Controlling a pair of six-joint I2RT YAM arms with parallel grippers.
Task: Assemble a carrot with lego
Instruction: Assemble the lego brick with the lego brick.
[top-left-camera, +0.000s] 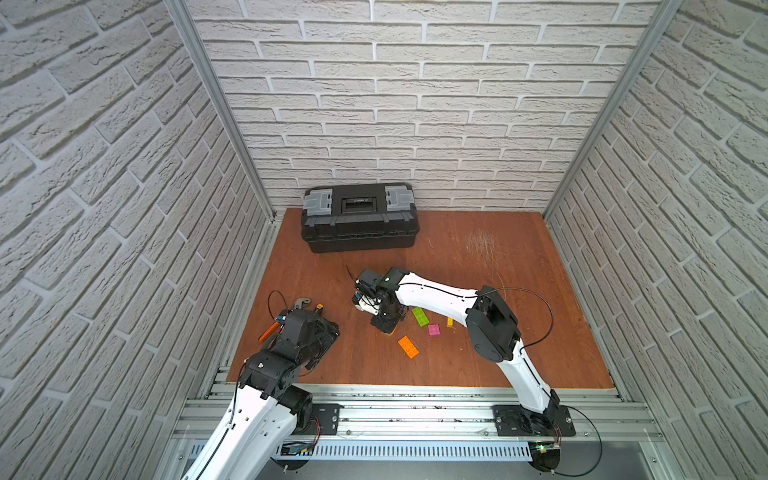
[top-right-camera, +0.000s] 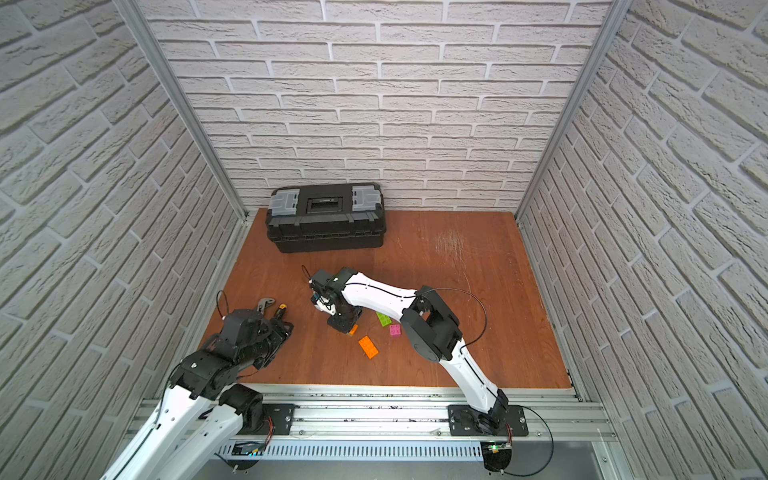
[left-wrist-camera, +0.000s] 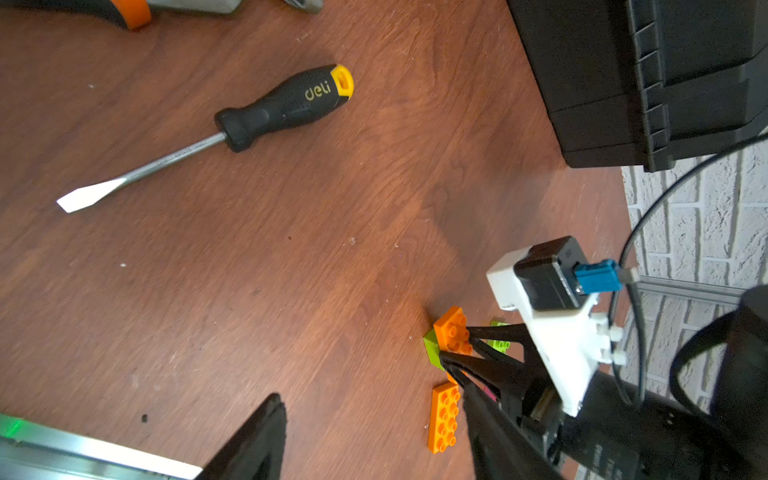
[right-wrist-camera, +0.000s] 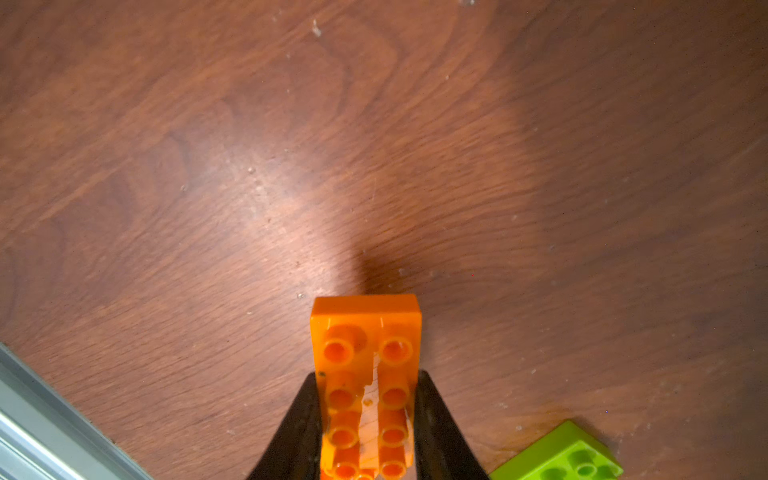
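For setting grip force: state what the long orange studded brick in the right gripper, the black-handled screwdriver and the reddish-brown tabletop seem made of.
Long orange studded brick: hard moulded plastic, glossy; crisp edges, shiny studs.
Black-handled screwdriver: bare metal shaft, likely steel; matte handle with yellow cap, plastic or rubber.
Reddish-brown tabletop: wood or wood-look laminate; grain visible, soft sheen.

In both top views your right gripper (top-left-camera: 385, 329) covers nearly all of the orange brick (right-wrist-camera: 365, 332) it clamps, and the right wrist view cuts that brick and a lime-green brick (right-wrist-camera: 557, 459) at the frame edge. From above, your left arm (top-left-camera: 305, 336) hides the tips of the left gripper (left-wrist-camera: 370, 395) and much of the orange-handled tool (top-left-camera: 269, 331).
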